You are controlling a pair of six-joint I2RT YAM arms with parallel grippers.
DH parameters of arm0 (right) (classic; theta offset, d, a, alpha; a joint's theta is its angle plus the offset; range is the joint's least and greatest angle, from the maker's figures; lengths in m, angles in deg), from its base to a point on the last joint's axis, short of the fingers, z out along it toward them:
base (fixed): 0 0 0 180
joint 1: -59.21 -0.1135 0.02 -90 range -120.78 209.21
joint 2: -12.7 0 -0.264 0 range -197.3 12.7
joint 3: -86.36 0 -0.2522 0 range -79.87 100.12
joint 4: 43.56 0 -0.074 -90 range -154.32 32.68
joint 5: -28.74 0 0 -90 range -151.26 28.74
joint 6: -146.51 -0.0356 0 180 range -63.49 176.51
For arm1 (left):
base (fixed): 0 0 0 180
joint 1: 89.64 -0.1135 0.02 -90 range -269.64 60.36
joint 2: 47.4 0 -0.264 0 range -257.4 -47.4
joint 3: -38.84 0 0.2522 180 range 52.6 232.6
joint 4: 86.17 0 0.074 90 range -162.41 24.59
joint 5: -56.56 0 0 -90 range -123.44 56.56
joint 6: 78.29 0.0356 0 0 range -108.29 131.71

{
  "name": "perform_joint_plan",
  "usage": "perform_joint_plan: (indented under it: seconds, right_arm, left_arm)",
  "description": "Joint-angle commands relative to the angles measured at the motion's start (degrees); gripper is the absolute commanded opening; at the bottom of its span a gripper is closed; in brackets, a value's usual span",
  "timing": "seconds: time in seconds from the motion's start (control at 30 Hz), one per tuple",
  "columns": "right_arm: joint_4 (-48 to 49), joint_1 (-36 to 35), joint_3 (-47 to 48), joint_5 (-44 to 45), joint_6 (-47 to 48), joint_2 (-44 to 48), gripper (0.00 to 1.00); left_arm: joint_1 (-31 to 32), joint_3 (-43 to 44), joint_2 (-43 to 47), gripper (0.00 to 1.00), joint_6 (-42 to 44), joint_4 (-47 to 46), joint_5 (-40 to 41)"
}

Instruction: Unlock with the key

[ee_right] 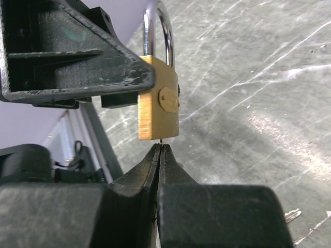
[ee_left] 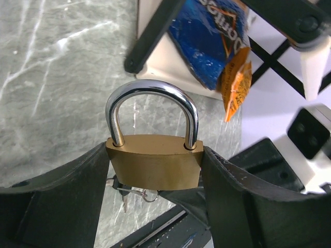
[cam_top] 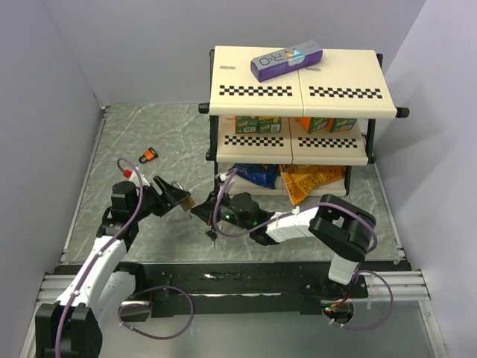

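Note:
A brass padlock (ee_left: 154, 163) with a steel shackle, both legs seated in the body, is clamped by its sides in my left gripper (ee_left: 155, 155). In the top view the two grippers meet above the table, left gripper (cam_top: 179, 198) facing right gripper (cam_top: 205, 212). My right gripper (ee_right: 161, 147) is shut just under the padlock (ee_right: 159, 106). A thin sliver of the key (ee_right: 162, 142) runs from its tips into the lock's underside. A ring with a spare key (ee_left: 126, 195) hangs below the lock.
A small orange-and-black padlock (cam_top: 150, 155) lies on the marble table at the back left. A three-tier shelf (cam_top: 298, 89) stands at the back right, with a purple box (cam_top: 286, 62) on top and snack packs underneath. Grey walls close both sides.

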Motion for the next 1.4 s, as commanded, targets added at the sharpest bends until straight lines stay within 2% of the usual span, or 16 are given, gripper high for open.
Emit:
perform_joint_plan:
  seconds: [0.0, 0.8, 1.03, 1.2, 1.33, 1.37]
  right_arm:
    - [9.4, 3.0, -0.7, 0.3, -5.3, 3.7, 0.0]
    - [13.0, 5.2, -2.2, -2.9, -9.7, 3.3, 0.0]
    - [11.4, 5.2, -2.1, -2.4, -8.0, 4.2, 0.0]
    - [8.2, 4.6, -2.3, -2.3, -5.8, 5.2, 0.0]
    - [5.1, 3.2, -2.3, -1.6, -3.0, 6.6, 0.07]
    - [4.5, 2.9, -2.3, -1.0, -2.1, 7.0, 0.13]
  left_arm:
    - [2.0, 3.5, 2.7, 0.01, 0.2, -3.7, -12.8]
    - [2.0, 4.1, 6.3, 0.01, 2.4, -6.4, -18.9]
    - [1.9, 4.6, 5.9, 0.01, 3.1, -4.8, -17.9]
    - [2.0, 5.1, 5.8, 0.01, 1.7, -3.8, -13.6]
    - [2.0, 6.1, 4.8, 0.01, -0.3, -2.8, -9.6]
    - [1.9, 6.4, 4.1, 0.01, -0.7, -2.2, -8.5]
